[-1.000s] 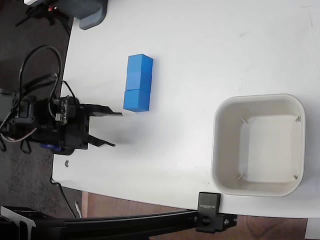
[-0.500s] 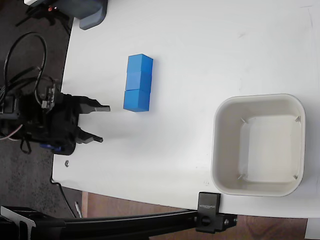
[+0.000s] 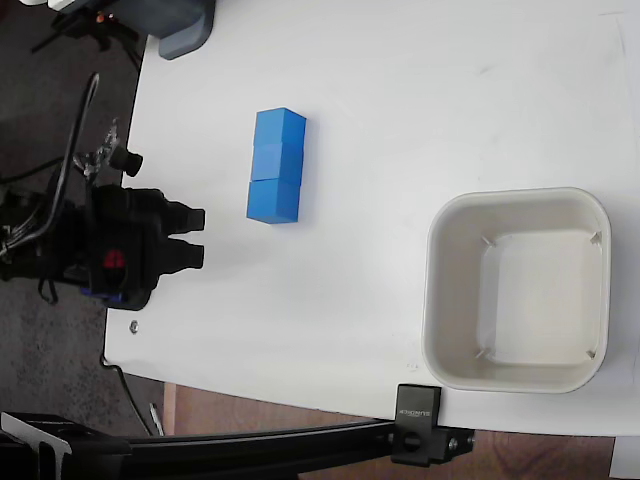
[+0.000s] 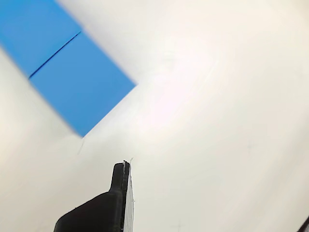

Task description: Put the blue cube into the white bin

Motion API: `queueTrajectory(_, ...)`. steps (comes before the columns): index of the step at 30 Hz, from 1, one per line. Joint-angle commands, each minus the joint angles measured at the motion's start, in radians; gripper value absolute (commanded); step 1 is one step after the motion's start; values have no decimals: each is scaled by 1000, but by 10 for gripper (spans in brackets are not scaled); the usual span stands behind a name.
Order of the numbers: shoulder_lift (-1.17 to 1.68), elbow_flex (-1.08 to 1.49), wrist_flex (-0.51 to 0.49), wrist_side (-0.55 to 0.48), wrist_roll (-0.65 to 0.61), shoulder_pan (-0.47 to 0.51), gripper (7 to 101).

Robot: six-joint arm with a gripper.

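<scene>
**Nothing picked up yet**

In the fixed view the gripper [image 3: 196, 236] sits at the table's [image 3: 400, 100] left edge, fingers apart, holding nothing. Just right of it lie three blue cubes in a touching row — the blue cube [image 3: 273, 200] nearest. The white bin [image 3: 517, 289] is empty, well apart, with open tabletop between.
</scene>
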Motion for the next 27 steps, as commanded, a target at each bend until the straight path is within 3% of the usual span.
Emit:
queueTrajectory(1,-58,-91,34,-25,-187,-12,1003)
queueTrajectory(4,-91,-95,34,6,-245,-54,1003)
queueTrajectory(11,-138,-89,2,153,-195,-233,1003)
queueTrajectory(27,-477,-327,127,221,-224,-344,1003)
